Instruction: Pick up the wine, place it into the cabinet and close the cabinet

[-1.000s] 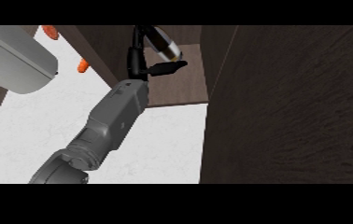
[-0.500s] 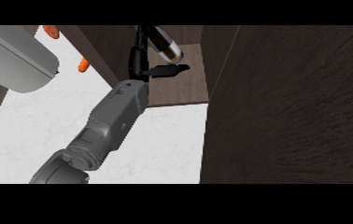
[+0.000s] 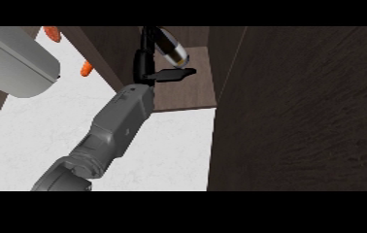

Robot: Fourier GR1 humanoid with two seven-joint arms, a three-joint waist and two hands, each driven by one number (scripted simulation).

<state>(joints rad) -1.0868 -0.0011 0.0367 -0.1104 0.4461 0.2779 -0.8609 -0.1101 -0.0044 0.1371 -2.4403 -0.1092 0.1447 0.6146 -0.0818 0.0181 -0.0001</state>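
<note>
The wine bottle, dark with a tan label and a grey end, stands tilted inside the dark wooden cabinet, close over its shelf floor. My left hand reaches into the cabinet right beside the bottle's left side. Its fingers run straight up along the bottle. The thumb sticks out level to the right, just under the bottle's lower end. The hand looks open. The bottle's upper part is cut off at the top of the view. My right hand does not show.
The cabinet's open door fills the right half of the view as a large dark panel. A grey rounded appliance sits at the left on the white counter, with orange carrots behind it.
The bottle has sunk slightly down and right inside the cabinet. The thumb has dropped from slanting up against the bottle to lying level below it.
</note>
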